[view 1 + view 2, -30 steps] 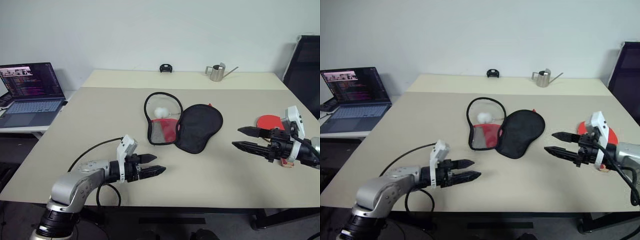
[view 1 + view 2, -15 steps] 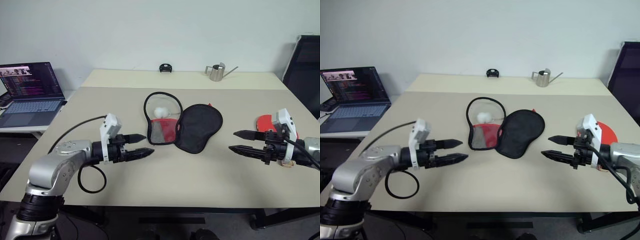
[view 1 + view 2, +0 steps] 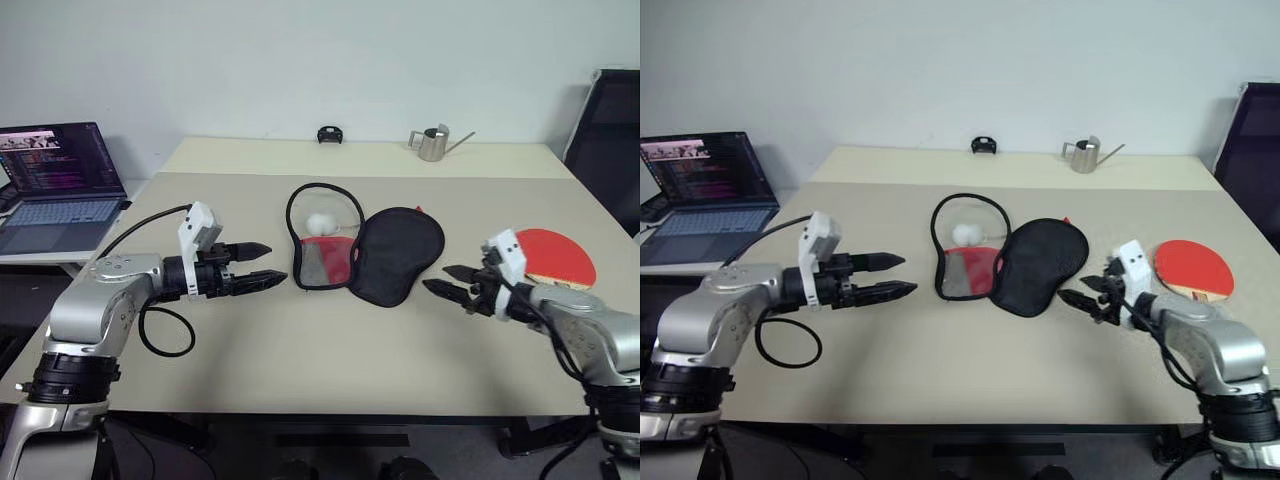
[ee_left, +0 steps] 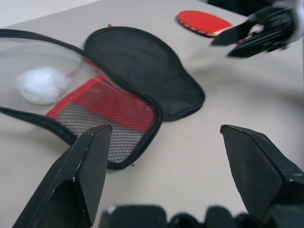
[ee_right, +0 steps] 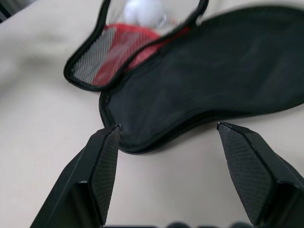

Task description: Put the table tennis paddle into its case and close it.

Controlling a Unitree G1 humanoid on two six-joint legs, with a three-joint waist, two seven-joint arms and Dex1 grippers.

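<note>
The case [image 3: 362,250] is laid unzipped and splayed flat near the middle of the table [image 3: 300,350], its black half [image 3: 398,255] folded out toward the robot's right and the mesh-and-red half [image 3: 325,262] toward its left, so the inside is exposed for loading. A white ball [image 3: 321,223] is seen in the mesh half. The table tennis paddle [image 3: 553,259] is left flat on the table, red face up, well apart from the case on the right side, not yet picked up; its handle is hidden behind the right arm. The left gripper [image 3: 262,281] is held just beside the mesh half's edge, pointed at it, jaws spread wide and nothing gripped; it is judged to be positioned to pin or lift that flap. The right gripper [image 3: 447,280] is held just beside the black half's narrow end, between case and paddle, jaws also parted wide and empty; in the right wrist view the black fabric [image 5: 204,76] is framed between its fingers [image 5: 102,166], so a grab at the case edge is judged more likely than a reach for the paddle. Whether either gripper touches fabric cannot be told. A laptop [image 3: 55,185] is seen off to the left on a side surface, a small metal watering can [image 3: 435,145] and a small black object [image 3: 329,135] at the far edge, all clear of the work. The zip is left fully open, so closing is judged still far off.
</note>
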